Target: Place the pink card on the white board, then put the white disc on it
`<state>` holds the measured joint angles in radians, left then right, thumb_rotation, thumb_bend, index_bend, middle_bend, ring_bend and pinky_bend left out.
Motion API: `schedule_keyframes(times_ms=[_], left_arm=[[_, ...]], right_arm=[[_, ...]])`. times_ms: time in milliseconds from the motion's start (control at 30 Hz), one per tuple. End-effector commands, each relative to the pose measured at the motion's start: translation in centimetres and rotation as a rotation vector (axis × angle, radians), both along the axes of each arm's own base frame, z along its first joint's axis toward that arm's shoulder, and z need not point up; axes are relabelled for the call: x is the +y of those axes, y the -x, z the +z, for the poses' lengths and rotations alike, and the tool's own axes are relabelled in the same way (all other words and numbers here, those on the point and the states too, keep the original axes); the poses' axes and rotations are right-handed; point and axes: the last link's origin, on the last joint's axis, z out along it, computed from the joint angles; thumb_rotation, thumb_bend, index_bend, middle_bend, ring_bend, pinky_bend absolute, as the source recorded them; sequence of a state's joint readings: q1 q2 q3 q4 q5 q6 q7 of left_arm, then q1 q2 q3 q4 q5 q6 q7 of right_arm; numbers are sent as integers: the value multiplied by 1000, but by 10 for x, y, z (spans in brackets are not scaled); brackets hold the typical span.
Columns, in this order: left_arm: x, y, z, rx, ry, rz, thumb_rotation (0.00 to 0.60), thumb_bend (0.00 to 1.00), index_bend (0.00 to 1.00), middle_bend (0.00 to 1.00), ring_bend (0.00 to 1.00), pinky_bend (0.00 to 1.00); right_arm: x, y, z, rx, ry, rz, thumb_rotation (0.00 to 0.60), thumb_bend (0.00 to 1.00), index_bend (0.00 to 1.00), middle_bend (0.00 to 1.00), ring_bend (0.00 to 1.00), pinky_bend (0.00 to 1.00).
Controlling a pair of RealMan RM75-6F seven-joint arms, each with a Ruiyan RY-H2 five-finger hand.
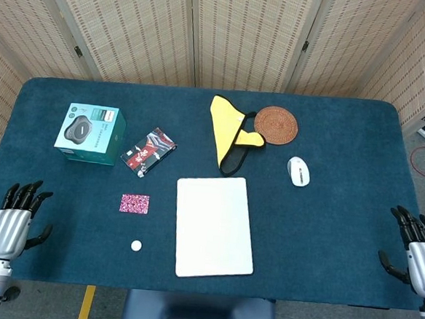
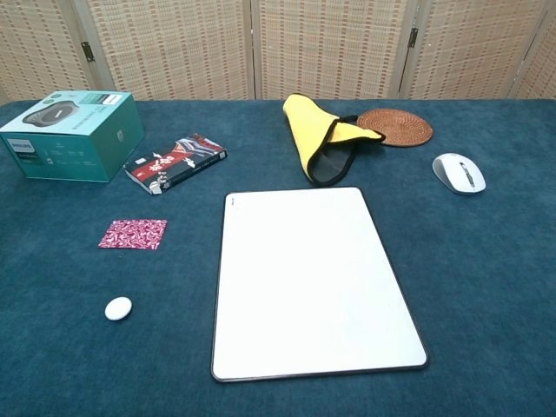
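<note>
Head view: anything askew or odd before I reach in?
Nothing stands out. The pink card and white disc lie flat left of the board, which is bare; both hands hold nothing.
</note>
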<state>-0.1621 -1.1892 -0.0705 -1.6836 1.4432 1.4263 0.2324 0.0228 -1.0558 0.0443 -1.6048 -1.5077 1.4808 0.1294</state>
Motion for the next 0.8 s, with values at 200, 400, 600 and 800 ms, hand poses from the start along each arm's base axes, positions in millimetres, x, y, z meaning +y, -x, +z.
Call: schedule_keyframes(times_ms=[200,400,600,800], left_arm=[[24,-23,-9,18,38,-82,600,375,243,99,115,0],[49,-44,-26,27,111,-136,600,375,269,115,123,0],[73,-62,-51,54,212,-167,600,376,268,114,124,0],[88,-74,-75,76,294,-156,600,375,268,109,94,0]], right_arm=[[-3,0,1,3,-4,-3,600,368,34,91,126,24],[-4,2,1,0,-9,-4,600,368,34,91,125,24],[-3,4,4,0,-3,-4,600,368,34,91,126,24],[-1,6,6,-2,-6,-4,600,368,34,91,125,24]])
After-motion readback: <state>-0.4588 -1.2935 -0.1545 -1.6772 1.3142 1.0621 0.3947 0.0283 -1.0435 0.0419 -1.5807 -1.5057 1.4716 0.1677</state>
